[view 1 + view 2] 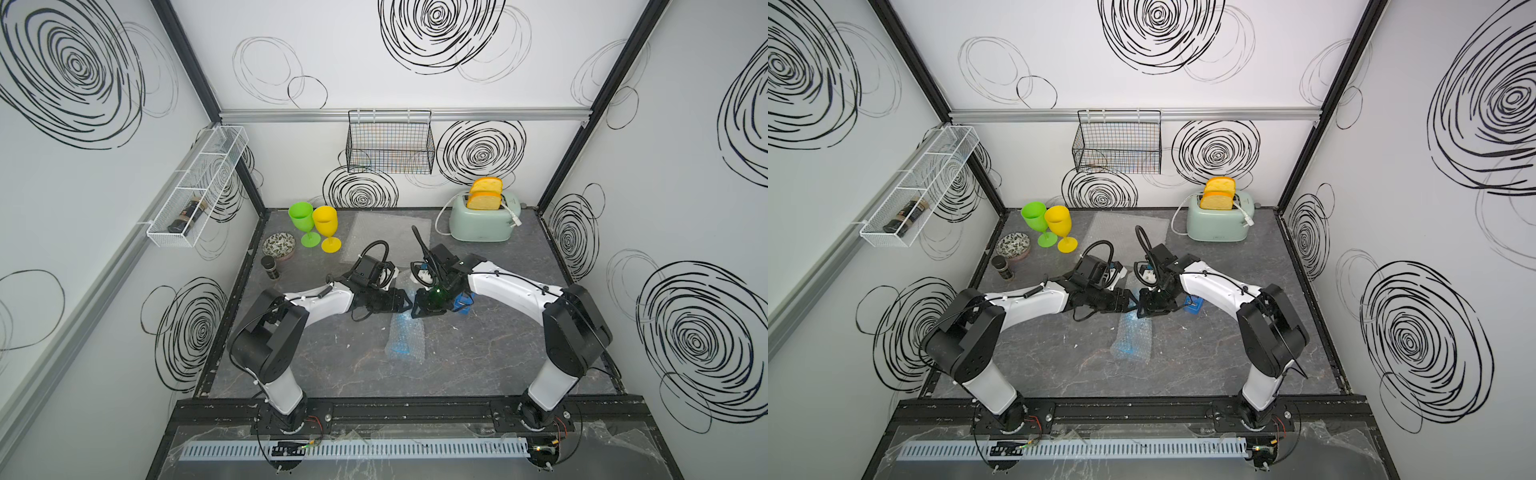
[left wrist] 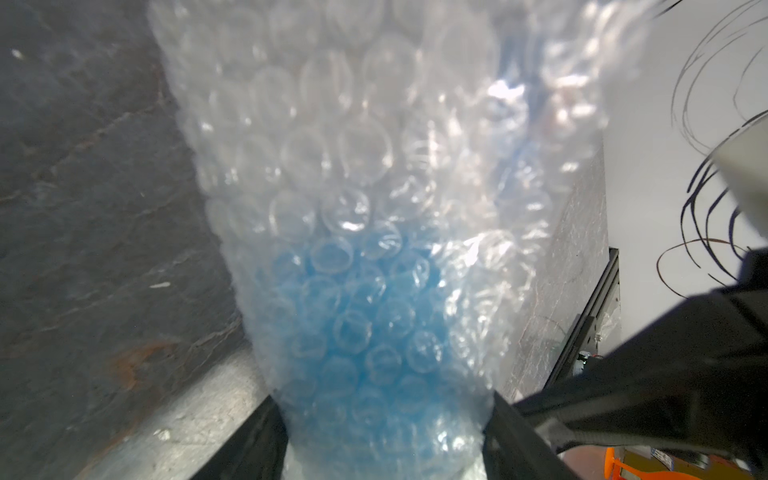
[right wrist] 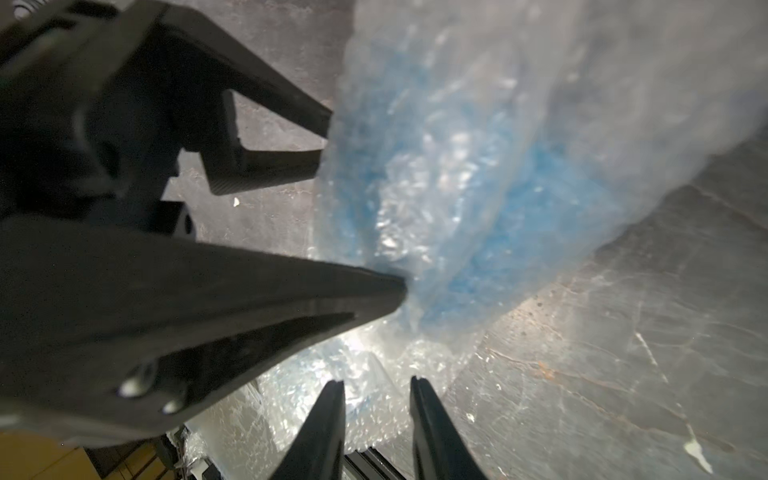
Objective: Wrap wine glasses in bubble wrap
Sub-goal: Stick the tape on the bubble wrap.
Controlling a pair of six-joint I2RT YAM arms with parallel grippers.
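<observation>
A blue wine glass (image 2: 357, 324) lies rolled inside bubble wrap (image 1: 405, 340) on the table's middle; in both top views only blue tints show through the film (image 1: 1131, 340). My left gripper (image 2: 384, 436) is part open around one end of this bundle, a finger pressed into each side. My right gripper (image 3: 378, 386) hovers over loose film beside that end, jaws a little apart with nothing between them. The left gripper's fingers (image 3: 386, 286) dent the wrap there. The green wine glass (image 1: 301, 216) and the yellow wine glass (image 1: 325, 220) stand upright and bare at the back left. A second flat bubble wrap sheet (image 1: 386, 232) lies behind the arms.
A blue tape dispenser (image 1: 463, 303) sits under the right arm. A patterned bowl (image 1: 279, 246) and dark jar (image 1: 270, 268) stand at the left edge. A mint toaster (image 1: 482, 220) with toast occupies the back right. A wire basket (image 1: 390, 145) and white rack (image 1: 195, 187) hang on the walls.
</observation>
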